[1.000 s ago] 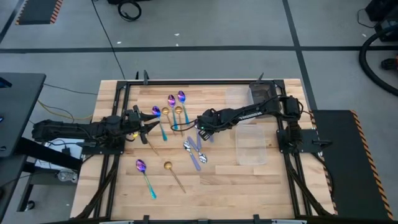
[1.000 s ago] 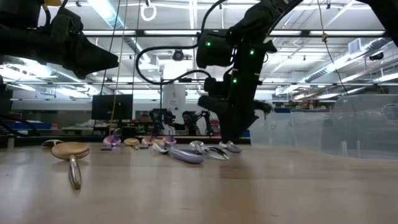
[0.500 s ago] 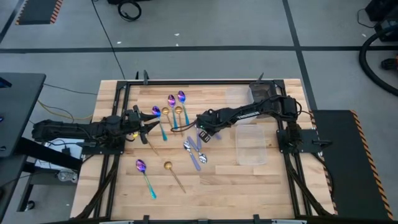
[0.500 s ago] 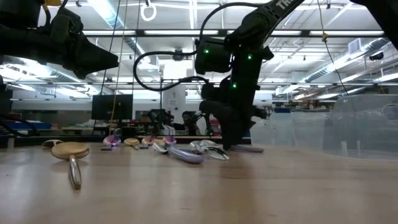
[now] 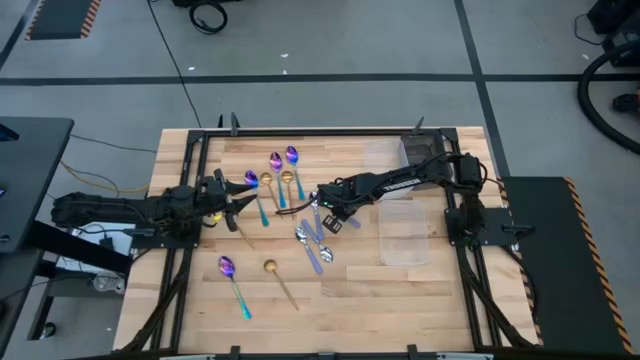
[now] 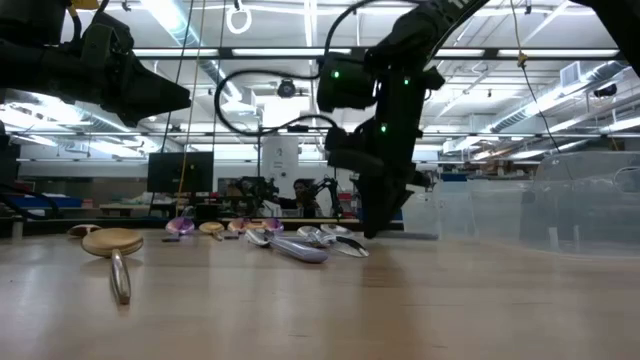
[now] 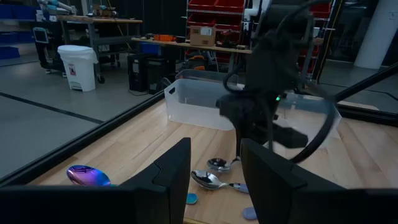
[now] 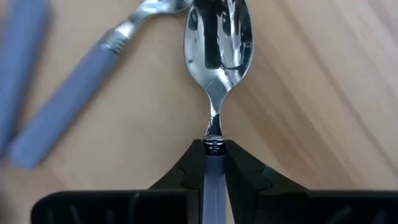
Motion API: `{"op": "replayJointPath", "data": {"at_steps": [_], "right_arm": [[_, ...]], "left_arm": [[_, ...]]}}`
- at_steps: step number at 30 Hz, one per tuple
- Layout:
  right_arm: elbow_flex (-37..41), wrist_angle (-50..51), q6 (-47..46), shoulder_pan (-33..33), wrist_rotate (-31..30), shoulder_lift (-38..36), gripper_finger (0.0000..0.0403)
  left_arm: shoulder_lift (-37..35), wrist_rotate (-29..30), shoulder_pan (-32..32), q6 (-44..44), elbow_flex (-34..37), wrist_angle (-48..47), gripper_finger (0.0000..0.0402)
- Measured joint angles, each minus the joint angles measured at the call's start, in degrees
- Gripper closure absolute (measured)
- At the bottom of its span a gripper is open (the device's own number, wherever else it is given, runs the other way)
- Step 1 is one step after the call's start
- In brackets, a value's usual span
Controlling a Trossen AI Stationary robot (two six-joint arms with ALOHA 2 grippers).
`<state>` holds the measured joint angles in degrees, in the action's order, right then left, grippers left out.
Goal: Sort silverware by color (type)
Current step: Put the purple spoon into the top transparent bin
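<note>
Right pincer (image 8: pixel 213 163) clamped on pale handle of shiny silver spoon (image 8: pixel 217 37), mid wooden surface (image 5: pixel 400 290), beside a second silver spoon (image 5: pixel 304 237). Left pincer (image 5: pixel 233 201) partly open, empty, hovering left near slim gold spoon (image 5: pixel 240 232).

I see two matte black jointed arms. My right arm (image 5: pixel 400 181) carries white lettering along its forearm, small green lights near its wrist and a black cable looping beside it. My left arm (image 5: pixel 120 208) is plain black.
</note>
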<state>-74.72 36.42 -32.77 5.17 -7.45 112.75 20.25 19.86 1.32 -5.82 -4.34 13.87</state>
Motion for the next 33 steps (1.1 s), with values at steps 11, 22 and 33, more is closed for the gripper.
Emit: {"op": "replayJointPath", "data": {"at_steps": [11,22,33], "right_arm": [[-0.11,2.90,0.44,0.63,-5.43,-6.57,0.0355],[-0.28,12.42,-0.21,6.49,-16.41,-18.10,0.0355],[5.20,20.96,1.80,15.13,-19.15,-19.21,0.0351]], "left_arm": [[0.00,0.00,0.00,0.00,0.00,0.00,0.0253],[-0.02,0.00,-0.02,0.00,0.00,-0.08,0.0253],[0.00,0.00,-0.02,-0.02,0.00,-0.46,0.0253]]}}
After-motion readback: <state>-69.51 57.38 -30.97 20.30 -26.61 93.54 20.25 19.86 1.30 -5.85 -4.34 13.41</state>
